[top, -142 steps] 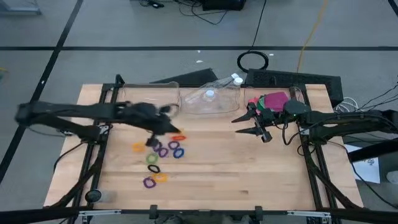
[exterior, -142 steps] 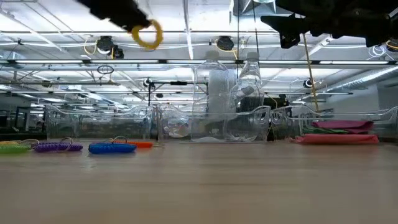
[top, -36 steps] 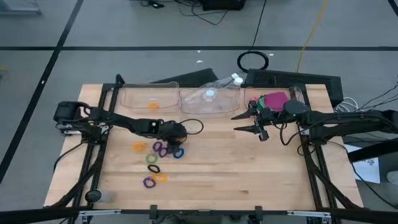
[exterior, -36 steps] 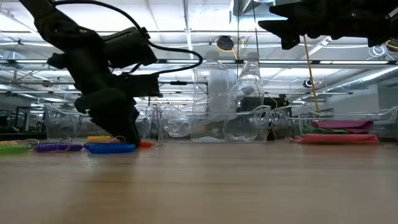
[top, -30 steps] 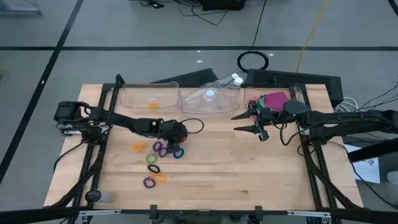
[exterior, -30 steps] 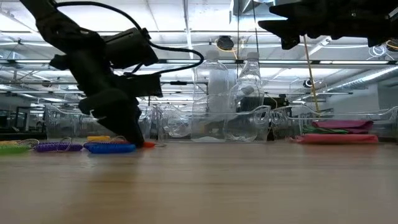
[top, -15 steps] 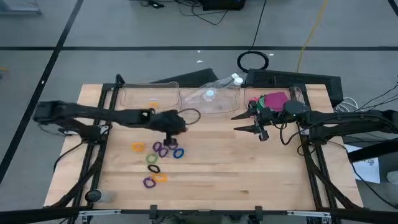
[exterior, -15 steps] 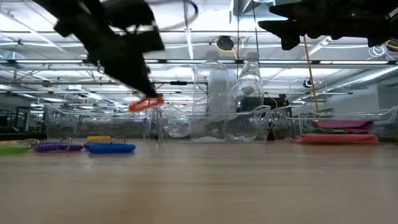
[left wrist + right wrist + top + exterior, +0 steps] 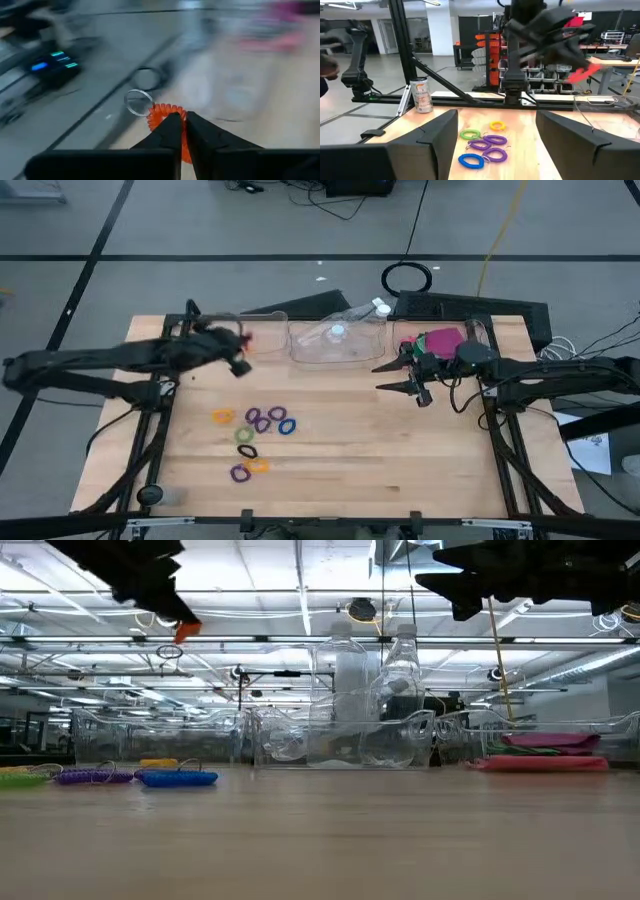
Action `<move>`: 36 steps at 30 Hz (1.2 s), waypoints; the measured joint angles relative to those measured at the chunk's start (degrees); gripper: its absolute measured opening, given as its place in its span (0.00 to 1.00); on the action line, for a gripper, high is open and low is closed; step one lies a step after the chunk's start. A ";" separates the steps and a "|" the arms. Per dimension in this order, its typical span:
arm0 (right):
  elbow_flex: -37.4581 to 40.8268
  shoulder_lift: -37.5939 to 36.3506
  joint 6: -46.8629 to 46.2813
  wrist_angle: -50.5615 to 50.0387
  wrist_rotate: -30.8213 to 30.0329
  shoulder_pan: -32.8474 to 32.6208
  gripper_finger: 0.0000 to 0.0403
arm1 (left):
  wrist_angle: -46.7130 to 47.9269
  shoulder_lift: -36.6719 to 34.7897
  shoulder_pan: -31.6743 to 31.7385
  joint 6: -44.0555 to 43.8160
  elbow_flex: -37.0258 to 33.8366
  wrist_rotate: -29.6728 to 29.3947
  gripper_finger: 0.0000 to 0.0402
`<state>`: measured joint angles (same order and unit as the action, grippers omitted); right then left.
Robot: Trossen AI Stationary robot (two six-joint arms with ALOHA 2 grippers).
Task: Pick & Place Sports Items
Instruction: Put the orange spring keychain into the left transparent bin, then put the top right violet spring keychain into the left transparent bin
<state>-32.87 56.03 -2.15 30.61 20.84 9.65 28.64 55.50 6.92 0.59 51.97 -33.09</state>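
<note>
My left gripper (image 9: 240,350) is up over the near edge of the far-left clear bin (image 9: 262,330), shut on an orange-red coiled ring (image 9: 162,112), which also shows in the low view (image 9: 186,631). Several more rings (image 9: 258,435) in purple, blue, yellow, green and black lie flat on the wood at the left middle. My right gripper (image 9: 382,379) hangs open and high at the right middle, holding nothing. Pink and green flat pieces (image 9: 438,340) lie in the far-right clear bin. My left gripper pinches the orange-red ring's coiled band (image 9: 172,116) between its two fingertips, on the side nearest the gripper. The fingers slant down toward the table's far side. The ring is lifted well clear of the table and sticks out beyond the fingertips.
A middle clear bin (image 9: 335,345) at the far edge holds clear plastic bottles (image 9: 350,690). A black keyboard-like unit (image 9: 470,308) lies at the far right. Bare wood stretches across the table's middle and near side (image 9: 400,460).
My left gripper has shut on the orange-red ring among the rings on the table and lifted it clear. It has risen high and gone toward the far-left bin, tipping from steeply down to nearer level. The other rings stay in place.
</note>
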 joint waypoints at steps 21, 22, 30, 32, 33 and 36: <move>0.01 0.02 0.02 0.40 0.00 0.00 0.49 | -12.67 0.32 21.85 -15.92 -20.21 2.65 0.07; 0.01 0.02 0.02 0.42 0.00 0.00 0.49 | -12.65 0.53 22.25 -15.73 -20.28 2.69 0.08; 0.01 0.09 0.01 0.39 0.00 0.00 0.49 | -13.61 3.35 25.39 -14.61 -20.26 2.65 0.27; 0.01 0.34 0.02 0.42 0.00 0.00 0.49 | -13.55 3.59 26.01 -14.79 -20.26 2.69 0.34; 0.01 0.50 0.02 0.42 0.00 0.00 0.49 | -13.55 3.66 26.21 -14.85 -20.26 2.93 0.37; 0.01 1.15 0.02 0.87 0.00 0.00 0.49 | -13.57 3.73 26.35 -14.24 -20.26 4.27 0.47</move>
<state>-32.86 57.18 -2.13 31.48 20.84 9.65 15.07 59.24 33.28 -13.64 31.71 -28.81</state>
